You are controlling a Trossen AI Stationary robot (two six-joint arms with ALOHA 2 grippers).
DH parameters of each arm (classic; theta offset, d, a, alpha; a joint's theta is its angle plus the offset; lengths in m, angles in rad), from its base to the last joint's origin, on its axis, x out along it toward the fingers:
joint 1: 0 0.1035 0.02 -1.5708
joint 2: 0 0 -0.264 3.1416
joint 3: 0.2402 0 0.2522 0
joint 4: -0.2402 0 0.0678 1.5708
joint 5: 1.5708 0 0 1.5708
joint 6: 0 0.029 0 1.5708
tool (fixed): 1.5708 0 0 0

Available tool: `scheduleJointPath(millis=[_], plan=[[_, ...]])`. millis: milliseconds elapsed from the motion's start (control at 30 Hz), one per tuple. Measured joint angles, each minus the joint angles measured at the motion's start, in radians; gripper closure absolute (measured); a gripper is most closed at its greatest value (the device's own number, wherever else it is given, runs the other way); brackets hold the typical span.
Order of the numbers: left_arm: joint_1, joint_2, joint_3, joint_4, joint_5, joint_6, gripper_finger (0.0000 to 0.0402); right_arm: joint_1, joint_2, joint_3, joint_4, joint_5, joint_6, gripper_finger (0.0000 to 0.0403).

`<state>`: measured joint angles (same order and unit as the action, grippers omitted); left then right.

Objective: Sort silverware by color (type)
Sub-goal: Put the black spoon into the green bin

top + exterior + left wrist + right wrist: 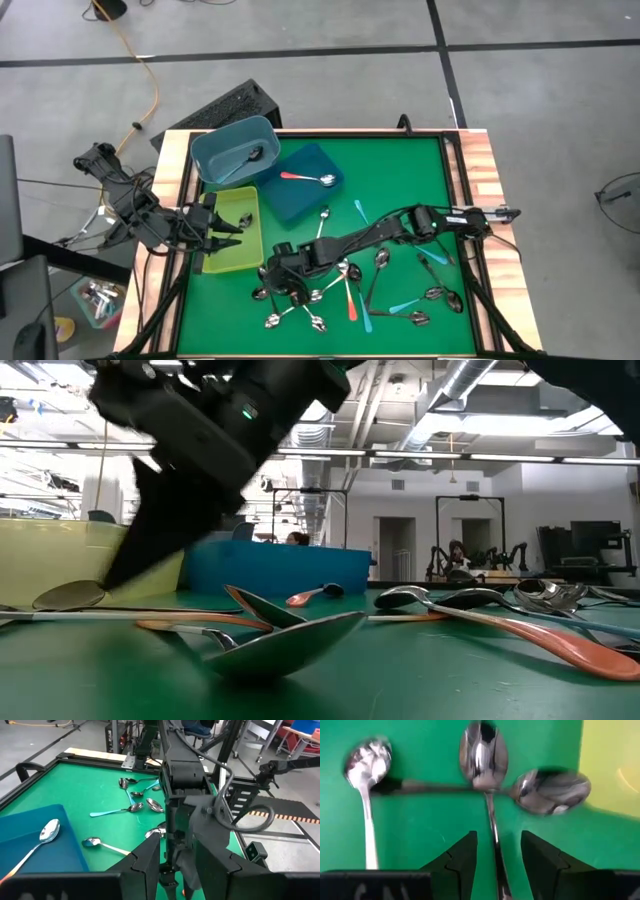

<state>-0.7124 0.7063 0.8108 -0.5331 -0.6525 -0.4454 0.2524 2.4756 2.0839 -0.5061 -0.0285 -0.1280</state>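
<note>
Several small spoons lie on the green mat (pixel 400 180), most of them in a loose pile (pixel 330 290) near the front. My right gripper (pixel 284 284) is low over the pile's left end. In its wrist view it (pixel 498 836) is open, one finger on either side of a silver spoon's handle (pixel 493 827). That spoon's bowl (pixel 482 755) lies ahead on the mat. My left gripper (pixel 232 228) is open and empty over the yellow-green tray (pixel 240 250). It also shows in the left wrist view (pixel 175 850).
A grey-teal bin (pixel 215 150) holds a teal-handled spoon. A blue tray (pixel 300 200) holds an orange-handled spoon (pixel 300 177). Teal-handled spoons (pixel 405 306) and an orange-handled spoon (pixel 351 300) lie on the mat. A raised frame (pixel 455 200) edges the mat. Free mat lies at the far right.
</note>
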Motion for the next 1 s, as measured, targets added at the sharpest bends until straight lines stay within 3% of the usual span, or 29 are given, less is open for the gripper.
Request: scheduleJointPath(millis=[467, 900, 1000], plan=[[0.000, 0.000, 0.000, 0.000, -0.001, -0.005, 0.0301, -0.014, 0.032, 0.000, -0.023, 0.002, 0.044, 0.0247], [0.000, 0.000, 0.000, 0.000, -0.003, -0.005, 0.0301, -0.019, 0.026, 0.005, -0.174, 0.008, 0.111, 0.0380], [0.000, 0.000, 0.000, 0.000, -0.003, -0.004, 0.0301, -0.019, 0.025, 0.005, -0.209, 0.008, 0.140, 0.0396]])
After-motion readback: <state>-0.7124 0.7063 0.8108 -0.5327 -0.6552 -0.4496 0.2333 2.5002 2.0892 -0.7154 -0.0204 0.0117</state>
